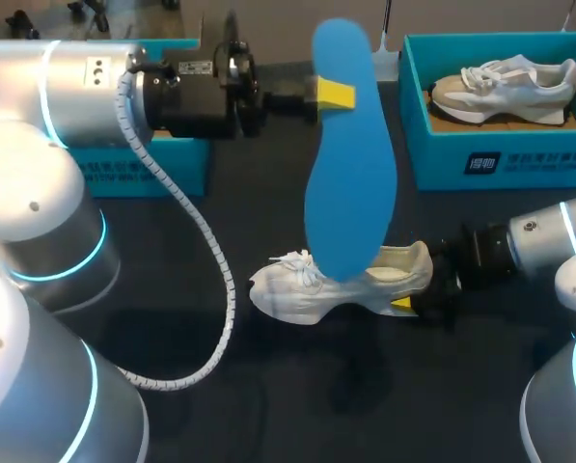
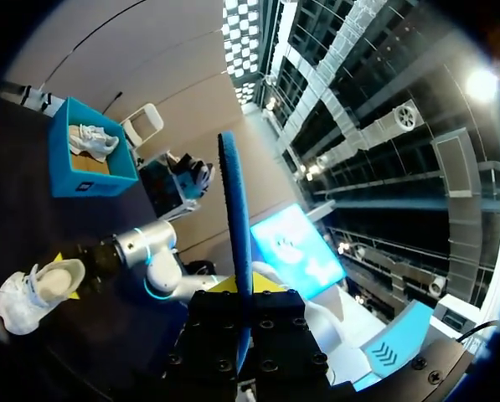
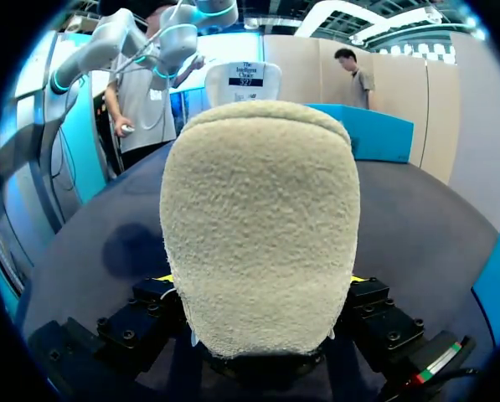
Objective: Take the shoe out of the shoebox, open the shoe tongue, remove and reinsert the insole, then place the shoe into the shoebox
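A white shoe [image 1: 316, 289] lies on the dark table, toe toward my left side. My right gripper [image 1: 410, 301] is shut on its heel from the right; in the right wrist view the beige heel [image 3: 262, 226] sits between the fingers of that gripper [image 3: 258, 289]. My left gripper [image 1: 328, 94] is shut on a blue insole [image 1: 350, 164] and holds it in the air above the shoe. The left wrist view shows the insole [image 2: 235, 226] edge-on between the fingers of the left gripper [image 2: 243, 291], with the shoe [image 2: 36, 293] and my right arm [image 2: 141, 247] below.
An open blue shoebox [image 1: 442, 159] at the back right holds a second pale shoe [image 1: 505, 89]. Another blue box [image 1: 162, 169] stands at the back left, mostly behind my left arm. The left arm's cable [image 1: 210, 289] hangs over the table's front left.
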